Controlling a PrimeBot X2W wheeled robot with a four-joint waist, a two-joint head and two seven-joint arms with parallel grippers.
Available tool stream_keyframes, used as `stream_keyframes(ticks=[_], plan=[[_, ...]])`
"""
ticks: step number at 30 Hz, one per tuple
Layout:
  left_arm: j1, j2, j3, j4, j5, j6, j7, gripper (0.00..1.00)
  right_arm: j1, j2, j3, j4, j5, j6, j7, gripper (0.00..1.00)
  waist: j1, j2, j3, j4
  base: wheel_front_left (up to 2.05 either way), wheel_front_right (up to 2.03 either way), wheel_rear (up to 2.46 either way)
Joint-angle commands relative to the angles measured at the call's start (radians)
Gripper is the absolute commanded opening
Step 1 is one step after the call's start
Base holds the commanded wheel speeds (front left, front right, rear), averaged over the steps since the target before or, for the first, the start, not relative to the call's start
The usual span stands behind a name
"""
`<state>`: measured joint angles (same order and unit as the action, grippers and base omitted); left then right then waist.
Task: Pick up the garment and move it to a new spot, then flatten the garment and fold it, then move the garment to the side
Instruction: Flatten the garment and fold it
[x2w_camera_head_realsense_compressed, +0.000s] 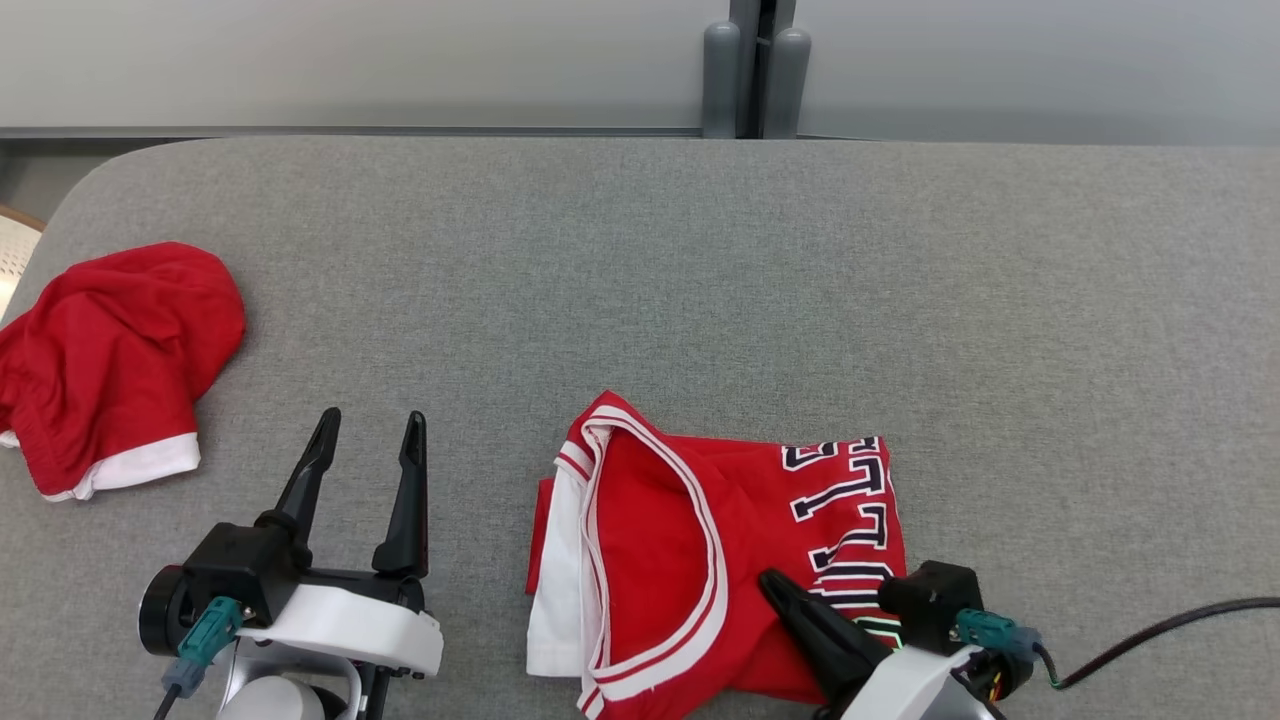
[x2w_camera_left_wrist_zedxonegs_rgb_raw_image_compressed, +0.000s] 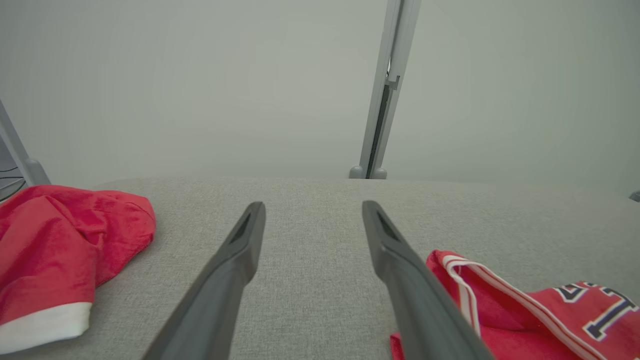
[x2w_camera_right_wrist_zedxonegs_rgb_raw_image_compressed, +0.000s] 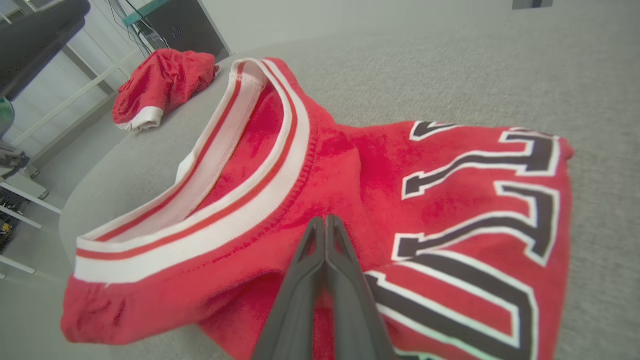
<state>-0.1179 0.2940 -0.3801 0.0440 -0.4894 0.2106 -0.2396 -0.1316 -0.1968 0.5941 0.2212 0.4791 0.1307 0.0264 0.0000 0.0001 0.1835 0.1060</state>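
Where the grey fabric-covered desk (x2w_camera_head_realsense_compressed: 700, 260) spreads across the head view, a red jersey (x2w_camera_head_realsense_compressed: 740, 520) with white-and-red striped trim and black, white-edged lettering lies loosely folded near the front edge. It sits right of the middle, its trimmed opening gaping towards the robot's left. Well apart from it, at the desk's rounded left end, sits a crumpled red garment (x2w_camera_head_realsense_compressed: 110, 350) with a white hem (bunched up, so its kind cannot be told). The left gripper (x2w_camera_head_realsense_compressed: 370, 420) is over bare desk between the two cloths, its long dark fingers standing wide apart. The right gripper (x2w_camera_right_wrist_zedxonegs_rgb_raw_image_compressed: 325, 220) is over the jersey's near right part, just beside the lettering, its fingers pressed together with the tips on the red cloth; whether a pinch of fabric is caught between them cannot be told.
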Motion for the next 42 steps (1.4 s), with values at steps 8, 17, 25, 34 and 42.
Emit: stream_keyframes(ticks=[8,17,25,34,42], plan=[[-0.027,-0.011,0.004,0.016,0.000,-0.011,-0.014,1.00,-0.097,-0.007,0.147,0.134,0.086,0.000,-0.016,0.00,0.0000,-0.0001,0.022,0.017,0.00,0.00,0.00],[-0.025,-0.016,0.011,0.030,0.003,-0.012,-0.019,1.00,-0.177,-0.014,0.269,0.138,0.130,0.000,-0.084,0.00,0.0000,-0.0001,0.013,0.009,0.00,0.00,0.00],[0.008,-0.002,0.028,0.035,0.009,0.010,-0.022,1.00,-0.128,-0.058,0.037,0.034,0.071,0.000,-0.200,1.00,0.0000,-0.0001,-0.042,-0.027,0.00,0.00,0.00],[0.071,0.026,0.053,0.020,-0.014,0.021,-0.019,1.00,0.034,-0.069,-0.356,-0.112,-0.066,0.000,-0.159,1.00,0.0000,-0.0001,-0.133,-0.071,0.00,0.00,0.00],[0.125,0.060,0.053,-0.003,-0.007,0.035,0.000,1.00,0.177,-0.044,-0.537,-0.256,-0.145,0.000,-0.056,1.00,0.0000,-0.0001,-0.204,-0.092,0.00,0.00,0.00]])
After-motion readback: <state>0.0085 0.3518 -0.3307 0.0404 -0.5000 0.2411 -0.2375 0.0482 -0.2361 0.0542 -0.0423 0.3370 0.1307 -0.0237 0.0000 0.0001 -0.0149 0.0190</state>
